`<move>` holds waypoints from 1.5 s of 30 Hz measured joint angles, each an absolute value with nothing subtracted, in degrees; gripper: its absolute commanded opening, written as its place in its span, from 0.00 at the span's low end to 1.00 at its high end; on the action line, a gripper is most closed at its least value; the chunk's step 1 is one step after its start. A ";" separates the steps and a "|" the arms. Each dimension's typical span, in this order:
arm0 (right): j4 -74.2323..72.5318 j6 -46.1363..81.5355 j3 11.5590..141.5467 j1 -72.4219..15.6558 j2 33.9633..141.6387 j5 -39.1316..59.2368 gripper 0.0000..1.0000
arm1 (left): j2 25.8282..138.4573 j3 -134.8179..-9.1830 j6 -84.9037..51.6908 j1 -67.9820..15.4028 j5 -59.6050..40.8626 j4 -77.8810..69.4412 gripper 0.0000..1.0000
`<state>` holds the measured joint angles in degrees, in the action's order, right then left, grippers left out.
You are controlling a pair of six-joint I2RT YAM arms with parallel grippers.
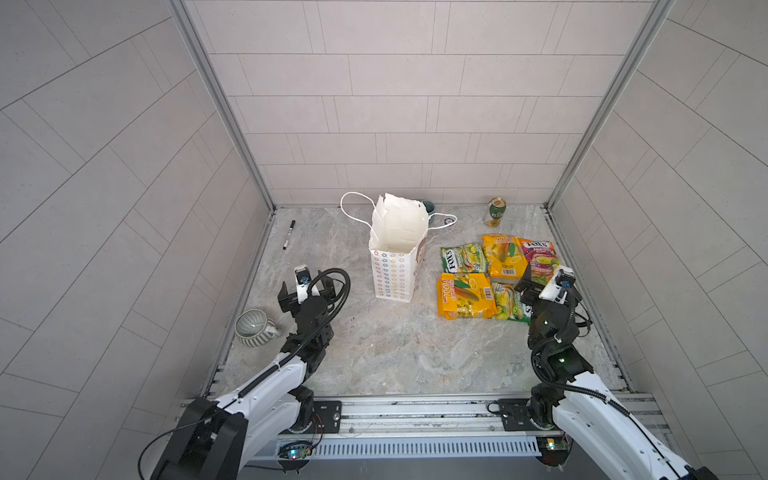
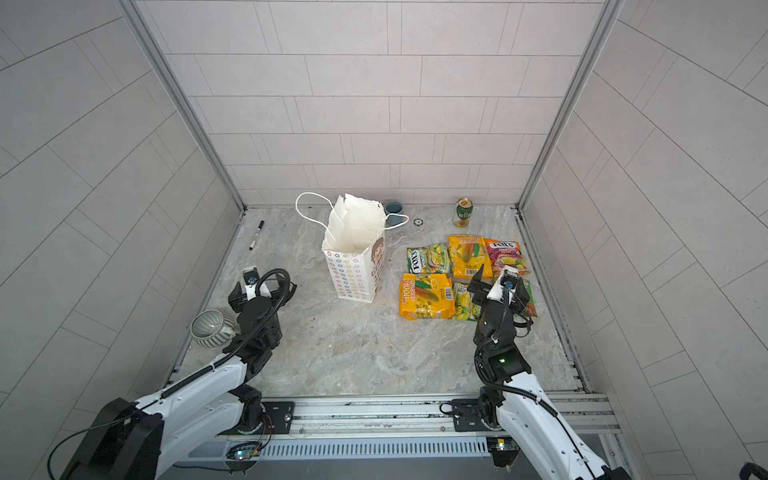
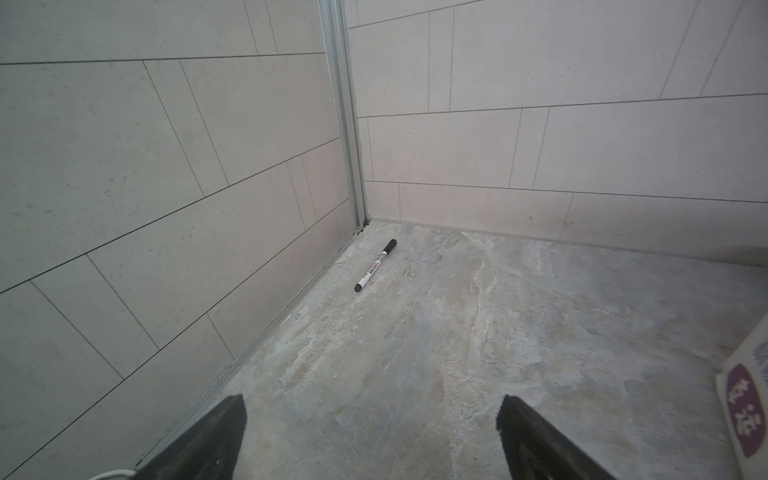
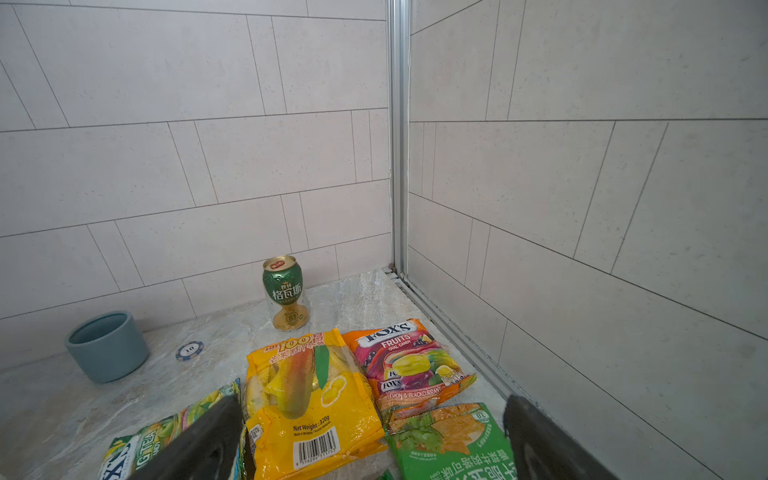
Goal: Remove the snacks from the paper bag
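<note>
"Why do the left gripper (image 3: 370, 405) and right gripper (image 4: 372, 399) both hang spread and empty?"

"Looks finished. The snack packets (image 1: 465, 296) lie grouped on the counter (image 1: 395, 345), just beside the upright paper bag (image 1: 395, 270)."

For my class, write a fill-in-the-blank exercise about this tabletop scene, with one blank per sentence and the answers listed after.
1. The paper bag stands ____ on the table, mouth open.
2. In both top views the snacks lie to the ____ of the bag.
3. The left gripper and the right gripper both have their jaws ____.
4. The standing drink can is gold and ____.
Missing words: upright; right; open; green.
</note>
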<state>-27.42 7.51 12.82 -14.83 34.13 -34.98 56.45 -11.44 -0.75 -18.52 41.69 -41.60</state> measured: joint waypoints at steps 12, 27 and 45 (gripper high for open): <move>-28.80 2.52 10.96 -14.83 42.26 -36.82 0.99 | 73.43 -11.62 -3.16 -10.76 29.32 -47.07 1.00; -50.78 1.45 10.92 -12.78 72.79 -33.50 0.99 | 90.28 -12.73 0.05 -5.15 16.75 -64.58 1.00; -66.30 -1.41 14.66 -7.70 91.02 -20.47 1.00 | 91.70 -22.59 -0.38 -3.16 12.16 -55.22 1.00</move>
